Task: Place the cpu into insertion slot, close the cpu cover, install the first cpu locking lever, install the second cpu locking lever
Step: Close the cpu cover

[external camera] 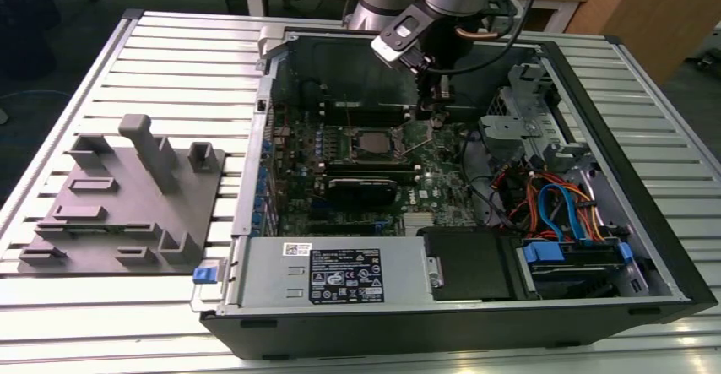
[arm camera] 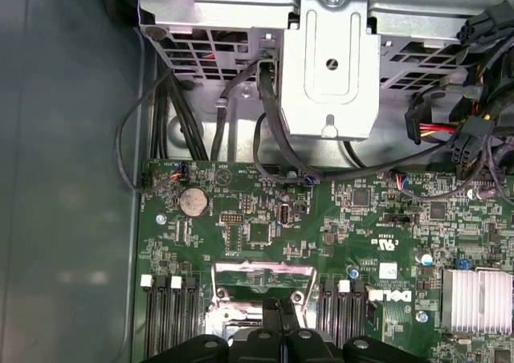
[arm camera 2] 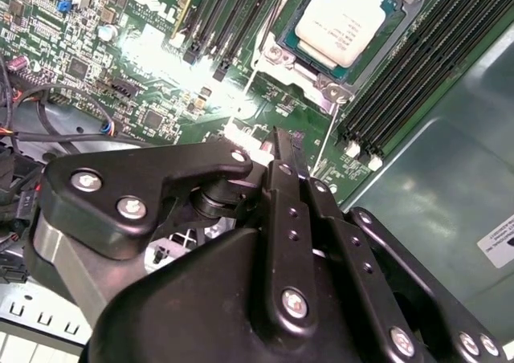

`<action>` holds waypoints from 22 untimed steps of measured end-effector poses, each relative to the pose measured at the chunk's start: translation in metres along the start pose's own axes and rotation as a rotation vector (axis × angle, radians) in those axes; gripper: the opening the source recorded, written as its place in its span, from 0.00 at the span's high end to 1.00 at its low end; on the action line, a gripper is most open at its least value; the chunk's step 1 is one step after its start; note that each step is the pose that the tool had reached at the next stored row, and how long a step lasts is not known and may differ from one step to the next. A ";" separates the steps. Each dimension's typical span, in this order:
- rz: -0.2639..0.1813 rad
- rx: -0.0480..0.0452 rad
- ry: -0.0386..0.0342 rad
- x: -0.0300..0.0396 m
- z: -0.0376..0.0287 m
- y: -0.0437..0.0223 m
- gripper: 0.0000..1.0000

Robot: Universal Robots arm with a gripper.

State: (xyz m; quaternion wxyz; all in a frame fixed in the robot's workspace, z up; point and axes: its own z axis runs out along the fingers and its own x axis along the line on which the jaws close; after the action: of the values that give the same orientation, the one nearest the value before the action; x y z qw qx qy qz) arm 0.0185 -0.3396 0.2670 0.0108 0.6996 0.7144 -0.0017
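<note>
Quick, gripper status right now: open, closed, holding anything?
Gripper: closed, fingers pressed together, nothing visible between them. It is over the board beside the cpu, which lies in its socket.

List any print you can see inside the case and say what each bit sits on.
White label on the power supply box: fine print, too small to read.
Green circuit board: white maker's logo, left unquoted; tiny part codes unreadable.
cpu top: faint lettering, unreadable.
Sticker on the case wall: cut off, unreadable.
</note>
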 end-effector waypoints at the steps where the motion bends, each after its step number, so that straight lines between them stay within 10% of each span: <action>1: 0.000 0.0000 0.0000 0.0000 0.0000 0.0003 0.90; 22: 0.000 0.0000 0.0000 -0.0001 0.0002 0.0065 0.90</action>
State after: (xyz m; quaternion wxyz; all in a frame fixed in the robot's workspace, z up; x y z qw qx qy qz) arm 0.0250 -0.3396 0.2668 0.0108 0.6996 0.7144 -0.0017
